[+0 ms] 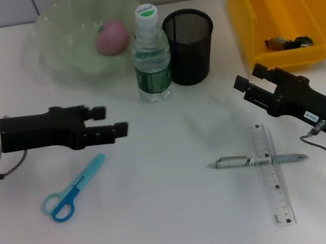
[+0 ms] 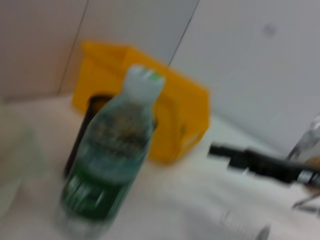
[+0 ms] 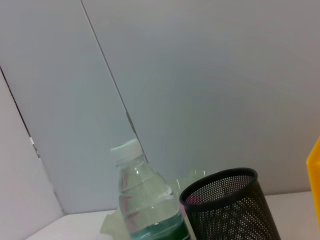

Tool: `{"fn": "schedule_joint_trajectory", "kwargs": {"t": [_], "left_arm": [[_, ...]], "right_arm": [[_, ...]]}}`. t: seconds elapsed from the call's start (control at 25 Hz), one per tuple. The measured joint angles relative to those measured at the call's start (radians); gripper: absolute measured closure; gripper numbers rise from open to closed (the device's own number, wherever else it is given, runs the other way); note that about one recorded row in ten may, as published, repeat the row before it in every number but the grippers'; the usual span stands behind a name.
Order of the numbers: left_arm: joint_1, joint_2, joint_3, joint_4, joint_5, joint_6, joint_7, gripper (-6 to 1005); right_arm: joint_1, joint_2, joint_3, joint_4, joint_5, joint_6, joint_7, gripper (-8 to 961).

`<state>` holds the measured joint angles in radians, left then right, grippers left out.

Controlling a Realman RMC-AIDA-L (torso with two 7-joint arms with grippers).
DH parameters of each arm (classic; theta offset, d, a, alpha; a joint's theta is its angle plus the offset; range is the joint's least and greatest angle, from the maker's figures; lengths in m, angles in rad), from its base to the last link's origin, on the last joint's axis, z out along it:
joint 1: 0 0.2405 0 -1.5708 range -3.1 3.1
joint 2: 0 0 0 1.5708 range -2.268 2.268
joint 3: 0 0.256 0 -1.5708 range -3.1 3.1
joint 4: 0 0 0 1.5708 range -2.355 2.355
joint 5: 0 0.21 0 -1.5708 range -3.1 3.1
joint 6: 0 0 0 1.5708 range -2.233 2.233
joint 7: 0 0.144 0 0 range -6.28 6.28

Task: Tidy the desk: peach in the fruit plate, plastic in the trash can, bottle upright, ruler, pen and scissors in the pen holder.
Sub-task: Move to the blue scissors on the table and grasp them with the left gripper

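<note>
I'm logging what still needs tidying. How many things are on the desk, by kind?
Stationery loose on the desk: 3 (scissors, pen, ruler)
Containers: 3 (fruit plate, pen holder, yellow bin)
Water bottle, upright: 1
Peach, in the fruit plate: 1
Dark scrap in the bin: 1
Total: 9

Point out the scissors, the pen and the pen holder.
scissors (image 1: pixel 76 188): head view, on the blue body between handles and blade cover.
pen (image 1: pixel 233 162): head view, on the grey barrel left of the ruler.
pen holder (image 1: pixel 190 53): head view, on the black mesh wall.
</note>
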<state>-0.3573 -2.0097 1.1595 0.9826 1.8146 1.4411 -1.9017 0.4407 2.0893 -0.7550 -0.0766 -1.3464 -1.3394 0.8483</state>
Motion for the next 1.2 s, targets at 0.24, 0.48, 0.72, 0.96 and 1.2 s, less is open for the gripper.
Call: {"fn": "schedule_joint_trajectory", "kwargs": {"t": [0.24, 0.48, 0.72, 0.96, 1.2], "left_arm": [[-0.022, -0.017, -0.001, 0.198, 0.296, 0.057, -0.277, 185], [-0.069, -0.049, -0.001, 0.269, 0.497, 0.145, -0.383, 186], [-0.105, -0.057, 0.007, 0.263, 0.547, 0.165, -0.445, 185], [-0.136, -0.058, 0.009, 0.257, 0.605, 0.175, -0.491, 186], [-0.167, -0.059, 0.016, 0.219, 0.647, 0.194, -0.498, 186]], "right_arm": [[-0.004, 0.0, 0.002, 0.0, 0.001, 0.0, 0.0, 300], [-0.003, 0.0, 0.007, 0.0, 0.001, 0.0, 0.0, 300], [0.007, 0.0, 0.008, 0.0, 0.001, 0.002, 0.0, 301], [0.009, 0.0, 0.008, -0.004, 0.001, 0.008, 0.0, 301], [0.026, 0.0, 0.009, -0.008, 0.001, 0.045, 0.0, 301]]}}
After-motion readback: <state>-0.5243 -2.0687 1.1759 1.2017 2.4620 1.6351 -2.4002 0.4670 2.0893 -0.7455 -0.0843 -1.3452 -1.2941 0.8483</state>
